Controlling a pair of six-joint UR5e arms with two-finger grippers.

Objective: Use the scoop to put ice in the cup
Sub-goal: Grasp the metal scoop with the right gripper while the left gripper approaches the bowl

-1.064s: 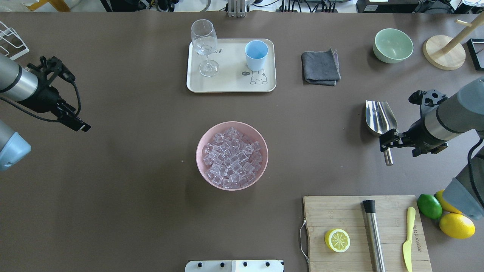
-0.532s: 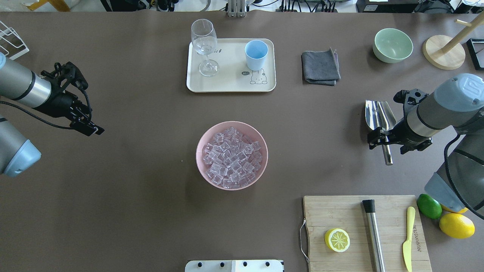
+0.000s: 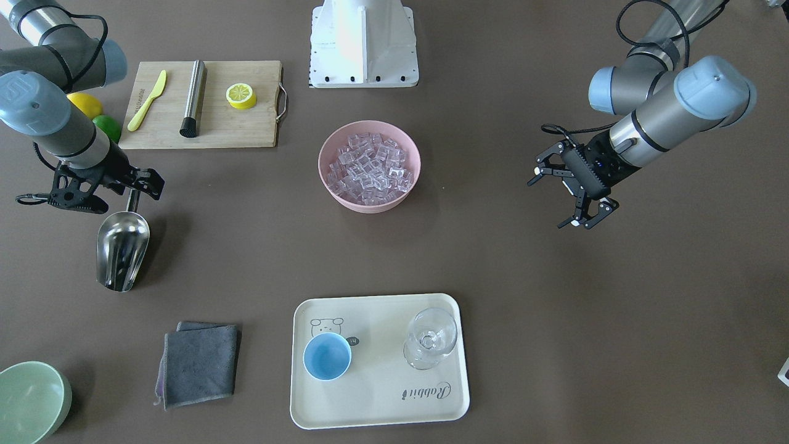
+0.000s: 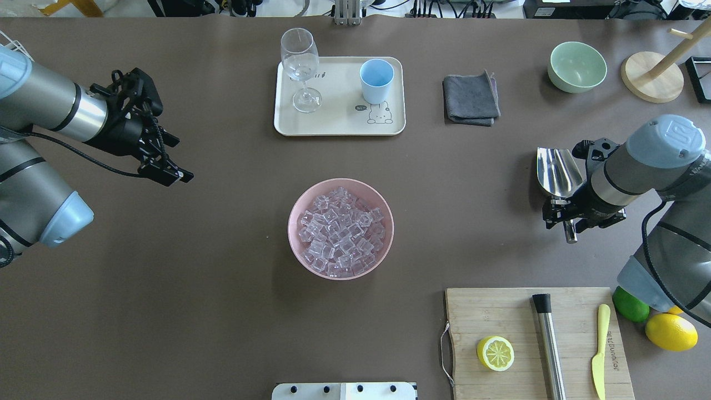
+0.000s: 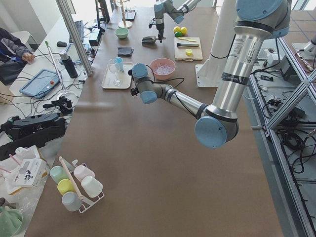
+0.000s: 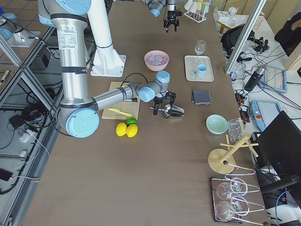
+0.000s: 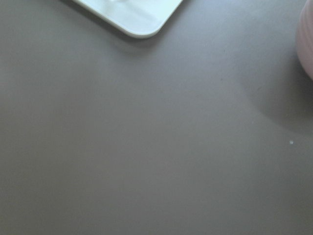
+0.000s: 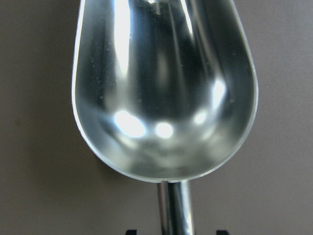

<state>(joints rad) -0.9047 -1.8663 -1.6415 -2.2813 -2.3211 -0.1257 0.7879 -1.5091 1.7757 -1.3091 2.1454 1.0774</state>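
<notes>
Settling lower astride scoop (image 4: 557,171); right jaws

Right end effector (image 3: 132,187) over the scoop (image 3: 122,250) handle; ice (image 3: 368,166) in pink bowl (image 3: 370,207) mid-table.

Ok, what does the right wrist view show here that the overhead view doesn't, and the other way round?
Only the right wrist view: the inside of the scoop close up, and dark fingertips standing clear of its handle on either side. Only the overhead: the ice in the pink bowl, the cup on the tray, and the left gripper. Both: the scoop lying empty on the table.
</notes>
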